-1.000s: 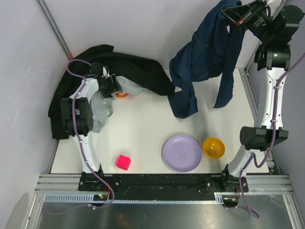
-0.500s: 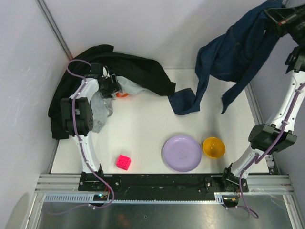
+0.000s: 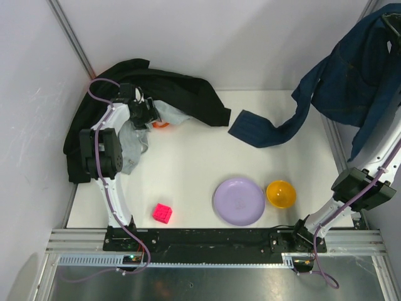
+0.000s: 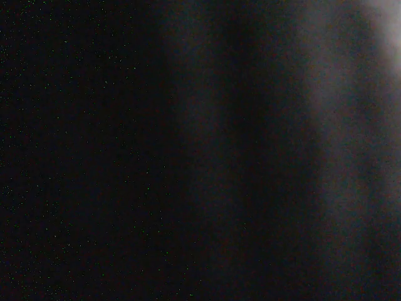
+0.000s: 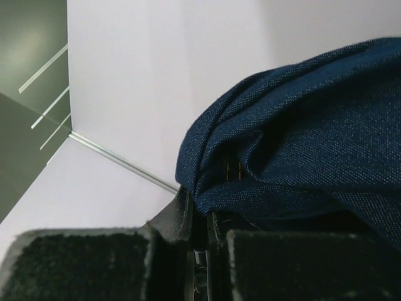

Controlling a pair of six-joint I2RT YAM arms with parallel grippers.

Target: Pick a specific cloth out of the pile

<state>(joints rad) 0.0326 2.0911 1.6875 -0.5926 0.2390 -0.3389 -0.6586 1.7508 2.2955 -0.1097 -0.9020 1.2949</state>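
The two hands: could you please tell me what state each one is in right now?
Left hand: cannot be told; it sits in the pile and its wrist view is dark.
Right hand: closed on the navy cloth.

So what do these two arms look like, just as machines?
Both the left arm and right arm have slim white links, chunky black joint housings and a lilac cable running alongside. The right gripper's fingers are black and matte.
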